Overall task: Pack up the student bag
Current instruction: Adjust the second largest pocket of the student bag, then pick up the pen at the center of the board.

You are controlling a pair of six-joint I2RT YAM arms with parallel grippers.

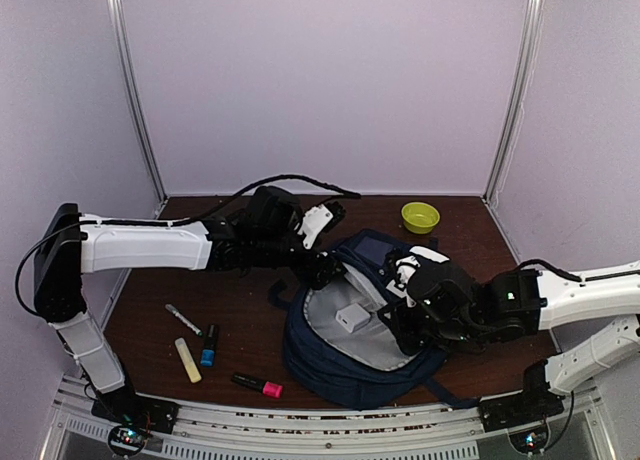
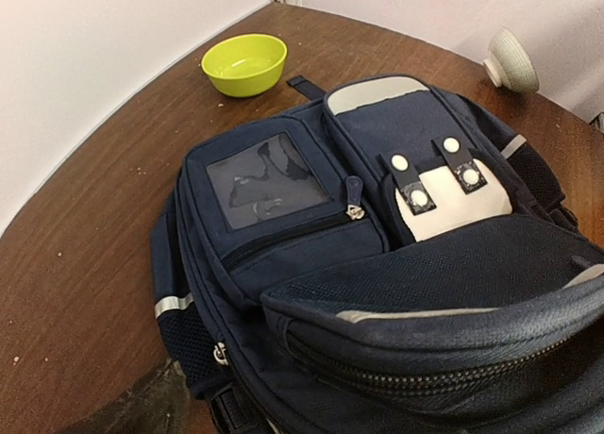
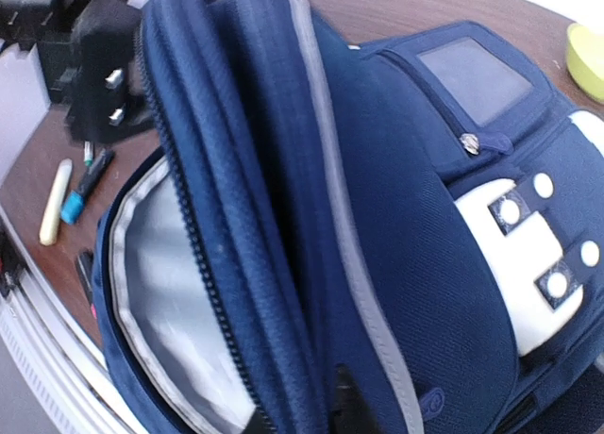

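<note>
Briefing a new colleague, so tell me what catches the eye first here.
The open navy backpack in the middle of the table, grey lining showing, with a white box inside. A green bowl sits at the far right, and markers lie near the left.

Soft even light, faint shadows, right wrist view blurred over student bag [image 3: 396,264]

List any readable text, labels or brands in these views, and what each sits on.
No text is legible.
The window on the bag: blank, only reflections.
A small mark low on the bag, right wrist view: too blurred.
The markers: labels too small.
The white box: no print seen.
</note>
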